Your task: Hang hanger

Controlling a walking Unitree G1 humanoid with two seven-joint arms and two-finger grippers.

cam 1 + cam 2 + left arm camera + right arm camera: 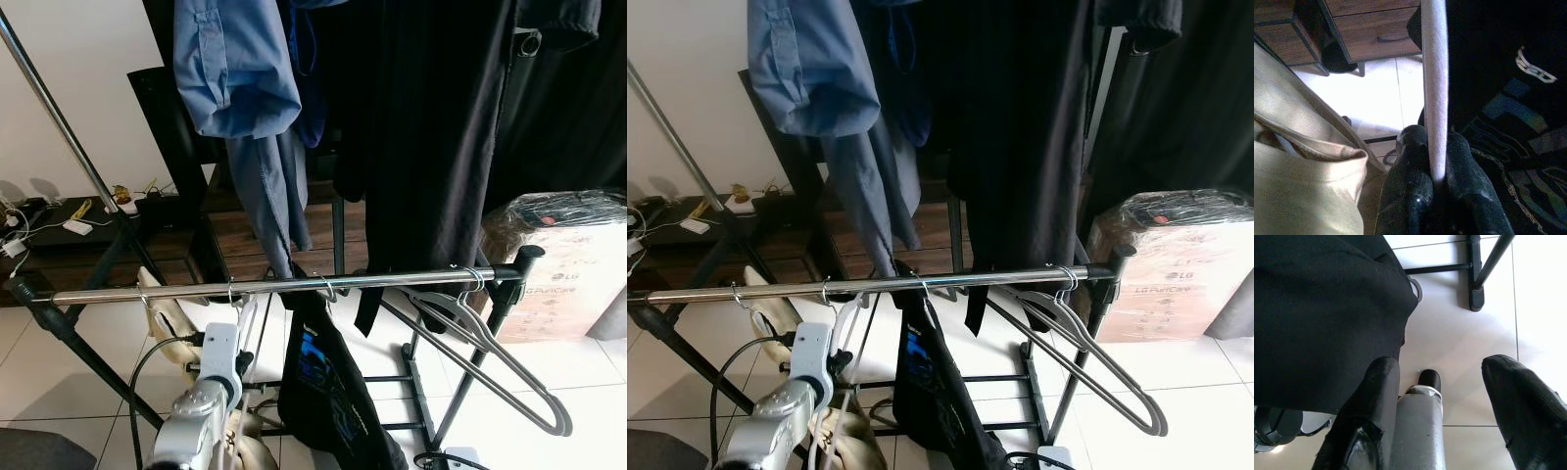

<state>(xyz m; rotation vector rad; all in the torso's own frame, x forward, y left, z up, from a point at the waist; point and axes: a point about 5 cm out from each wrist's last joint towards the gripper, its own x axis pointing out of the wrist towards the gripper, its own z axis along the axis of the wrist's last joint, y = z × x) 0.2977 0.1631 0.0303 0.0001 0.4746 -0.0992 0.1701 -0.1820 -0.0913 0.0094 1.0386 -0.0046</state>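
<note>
Closest to us, our left end effector [1436, 178] is clamping a white hanger [1434, 83] below the rail [274, 286]; our right end effector [1449, 396] is gaping empty.

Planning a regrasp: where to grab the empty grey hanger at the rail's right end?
Probably the grey hanger by its long lower bar, from the front. It hangs from the rail, tilted down to the right, bare and apart from the black garment.

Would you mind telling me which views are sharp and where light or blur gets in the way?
Left eye view: sharp, daylight glare on the white floor tiles, black garment without detail. Left wrist view: soft, the white hanger and fingers blurred close up. Right wrist view: fingers slightly blurred, floor bright.
</note>
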